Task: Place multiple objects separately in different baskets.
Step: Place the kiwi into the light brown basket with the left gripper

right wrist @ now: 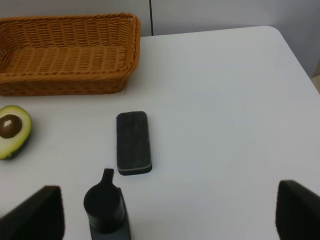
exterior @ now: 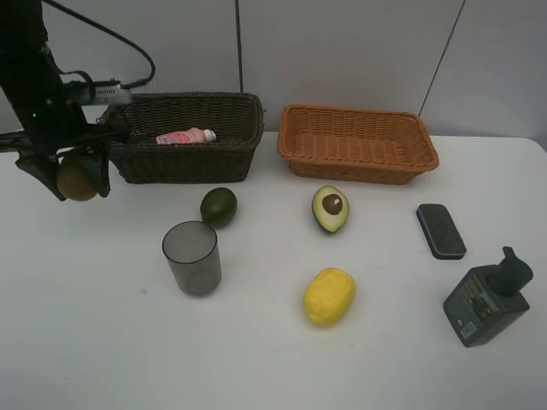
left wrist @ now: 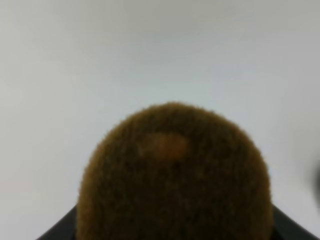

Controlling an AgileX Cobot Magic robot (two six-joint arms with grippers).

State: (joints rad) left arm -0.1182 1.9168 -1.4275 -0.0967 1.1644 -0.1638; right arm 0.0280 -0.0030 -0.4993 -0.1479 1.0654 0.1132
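My left gripper [exterior: 79, 188] is shut on the brown kiwi [exterior: 76, 178] and holds it above the table, left of the dark brown basket [exterior: 184, 161]. The kiwi fills the lower middle of the left wrist view [left wrist: 172, 180]. The pink bottle [exterior: 185, 136] lies in the dark basket. The orange-tan basket [exterior: 359, 162] holds nothing. On the table lie the green round fruit [exterior: 219, 207], grey cup [exterior: 191, 257], halved avocado [exterior: 330, 208], lemon [exterior: 329, 296], black case [exterior: 440, 231] and pump bottle [exterior: 489, 299]. My right gripper [right wrist: 167, 220] is open in front of the pump bottle [right wrist: 106, 205] and case [right wrist: 133, 142].
The white table [exterior: 85, 325] ends on the right, well past the pump bottle. The table's far right corner shows in the right wrist view [right wrist: 280, 45]. A cable [exterior: 128, 47] runs from the left arm to its gripper.
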